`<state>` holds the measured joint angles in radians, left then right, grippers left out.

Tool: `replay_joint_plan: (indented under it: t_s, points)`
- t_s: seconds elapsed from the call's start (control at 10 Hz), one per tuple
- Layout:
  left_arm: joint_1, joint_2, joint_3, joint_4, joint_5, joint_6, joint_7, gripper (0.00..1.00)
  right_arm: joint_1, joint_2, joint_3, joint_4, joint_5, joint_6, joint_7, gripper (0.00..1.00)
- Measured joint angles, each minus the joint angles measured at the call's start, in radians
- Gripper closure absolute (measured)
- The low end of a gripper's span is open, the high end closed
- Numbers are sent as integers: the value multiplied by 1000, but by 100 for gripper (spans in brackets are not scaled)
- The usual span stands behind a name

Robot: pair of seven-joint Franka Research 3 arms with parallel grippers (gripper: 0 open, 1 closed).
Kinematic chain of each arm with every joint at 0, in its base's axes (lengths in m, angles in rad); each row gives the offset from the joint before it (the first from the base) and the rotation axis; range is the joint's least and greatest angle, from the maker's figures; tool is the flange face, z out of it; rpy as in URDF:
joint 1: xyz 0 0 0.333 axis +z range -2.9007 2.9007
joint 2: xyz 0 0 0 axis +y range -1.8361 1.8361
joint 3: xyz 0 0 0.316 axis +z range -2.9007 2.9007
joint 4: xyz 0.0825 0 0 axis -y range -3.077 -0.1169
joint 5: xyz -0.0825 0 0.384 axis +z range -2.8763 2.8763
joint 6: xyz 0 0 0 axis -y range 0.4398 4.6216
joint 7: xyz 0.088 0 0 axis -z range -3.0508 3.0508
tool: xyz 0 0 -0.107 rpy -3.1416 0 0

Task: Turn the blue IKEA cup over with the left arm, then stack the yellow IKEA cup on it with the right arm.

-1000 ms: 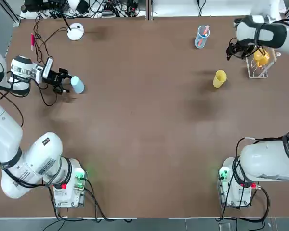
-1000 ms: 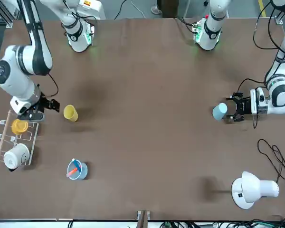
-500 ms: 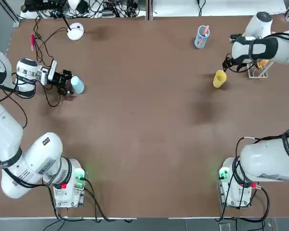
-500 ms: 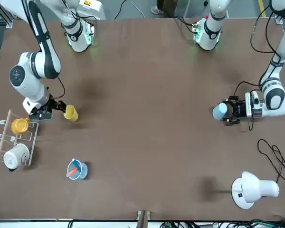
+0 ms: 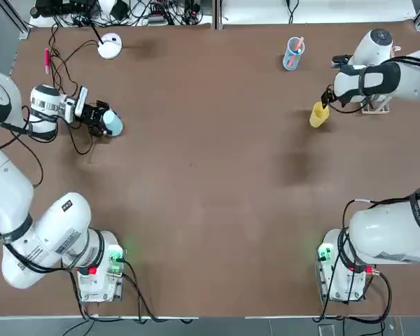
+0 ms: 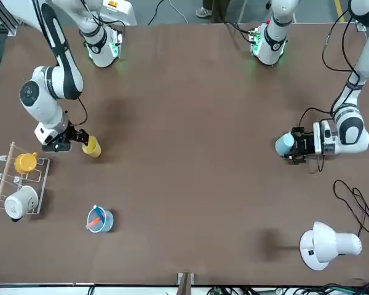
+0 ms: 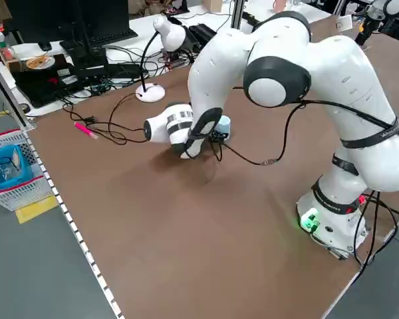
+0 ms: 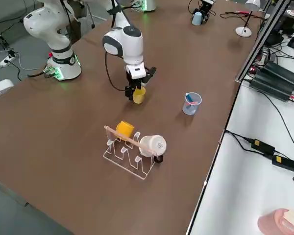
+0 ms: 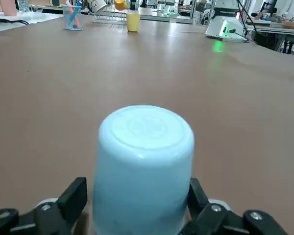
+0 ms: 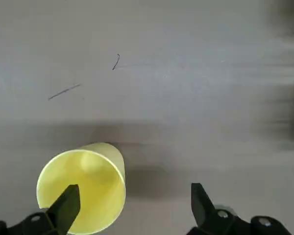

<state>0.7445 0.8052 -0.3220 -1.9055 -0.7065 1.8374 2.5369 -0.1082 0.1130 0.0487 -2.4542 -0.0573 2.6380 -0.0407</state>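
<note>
Standing upside down near the table's [image 5: 210, 175] left edge, the blue IKEA cup [image 5: 113, 123] is pointing its closed base toward the ceiling and its rim toward the table, so its long axis is vertical. In the left wrist view the cup's [image 9: 143, 169] round base is facing up, and the two black fingers [image 9: 74, 199] are sitting spread on either side of its body, just beside the walls; whether they are actually touching it is not clear. The left arm [image 6: 350, 126] is reaching low over the table, its wrist horizontal.

Well apart, on the table's right side, the yellow IKEA cup [image 5: 319, 114] is standing upright with its mouth open to the ceiling, its long axis vertical. The right gripper [image 10: 132, 200] is hovering above it with its fingers spread wide; one finger [image 10: 66, 203] is lying over the cup's [image 10: 83, 188] rim and the other is off to the side over bare table.

Near the yellow cup, a clear rack [image 8: 130, 156] is holding an orange mug [image 8: 123, 129] and a white mug [image 8: 152, 145], and a clear blue tumbler [image 5: 292, 53] with pink sticks is standing beyond. A white lamp [image 5: 110, 45] and cables are occupying the far left corner.
</note>
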Motion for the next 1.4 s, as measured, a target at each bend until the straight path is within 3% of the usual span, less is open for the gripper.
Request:
replay_joint_plan:
  t_s: [0.2,0.3,0.6,0.9,1.1,1.3,1.4]
  points:
    - [1,11,-12,0,-1,6,4,12,0,17,0,-14,0,44,0,0]
    - [1,11,-19,0,-1,6,5,22,0,26,0,-15,0,52,0,0]
    - [4,-9,-48,25,-2,6,10,30,-3,71,0,-17,-5,114,-3,2]
    - [-12,-178,-110,44,-2,6,-67,33,-7,93,0,-17,-8,125,-4,24]
    - [-94,-292,-116,34,-1,31,-130,33,-8,93,0,-16,-8,124,21,58]
    - [-217,-385,-122,18,-1,129,-227,33,-8,92,2,0,-8,111,53,90]
    - [-276,-442,-123,-9,0,169,-290,33,-8,86,7,24,-7,61,60,95]
